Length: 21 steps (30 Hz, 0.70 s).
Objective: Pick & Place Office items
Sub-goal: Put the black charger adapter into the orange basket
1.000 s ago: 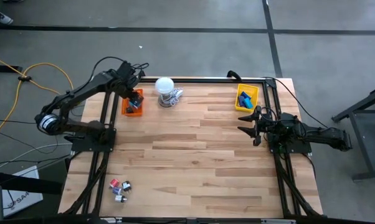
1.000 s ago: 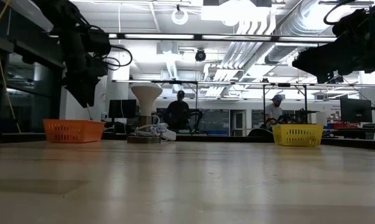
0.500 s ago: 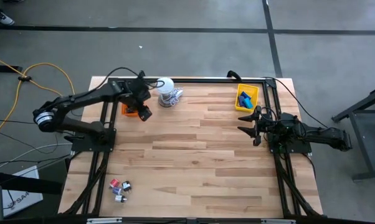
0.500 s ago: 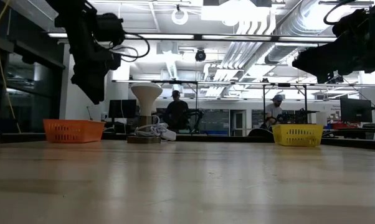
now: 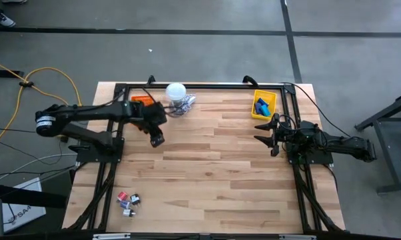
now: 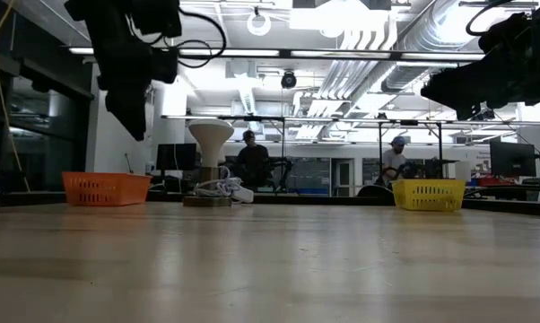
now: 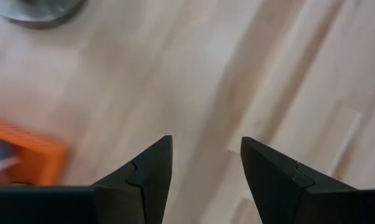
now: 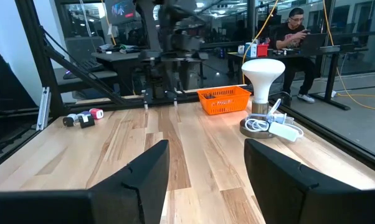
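The left gripper [image 5: 156,139] hangs over bare table [image 5: 214,167] just beside the orange tray [image 5: 142,100], fingers apart, holding nothing; the right gripper [image 5: 262,131] waits far across from that tray, fingers apart; small office items [image 5: 128,201] lie well away at the table's near edge.

Small red, black & white office bits [image 5: 128,201] clustered near table's front-left corner; blue/teal blocks [image 5: 261,105] in yellow tray.
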Tool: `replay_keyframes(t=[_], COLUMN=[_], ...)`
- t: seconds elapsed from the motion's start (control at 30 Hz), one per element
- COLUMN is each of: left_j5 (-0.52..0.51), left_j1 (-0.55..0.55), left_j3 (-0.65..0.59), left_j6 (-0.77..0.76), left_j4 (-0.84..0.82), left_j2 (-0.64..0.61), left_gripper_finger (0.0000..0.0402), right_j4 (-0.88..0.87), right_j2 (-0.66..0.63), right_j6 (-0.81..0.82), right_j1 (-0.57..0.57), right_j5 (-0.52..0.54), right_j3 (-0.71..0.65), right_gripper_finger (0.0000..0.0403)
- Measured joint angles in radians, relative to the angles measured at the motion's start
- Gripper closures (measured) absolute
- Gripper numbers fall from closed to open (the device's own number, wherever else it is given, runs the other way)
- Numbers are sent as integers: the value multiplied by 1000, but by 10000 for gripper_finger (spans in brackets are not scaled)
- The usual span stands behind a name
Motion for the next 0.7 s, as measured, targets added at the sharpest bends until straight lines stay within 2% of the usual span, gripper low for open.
replay_keyframes(t=[0.7], left_j5=[-27], left_j1=[-518], left_j3=[0], left_j6=[-183], left_j4=[16], left_j2=[0], left_gripper_finger=[218], right_j4=[0], right_j2=[0], right_j6=[0], right_j1=[0], right_j5=[0], right_j3=[0], right_gripper_finger=[208])
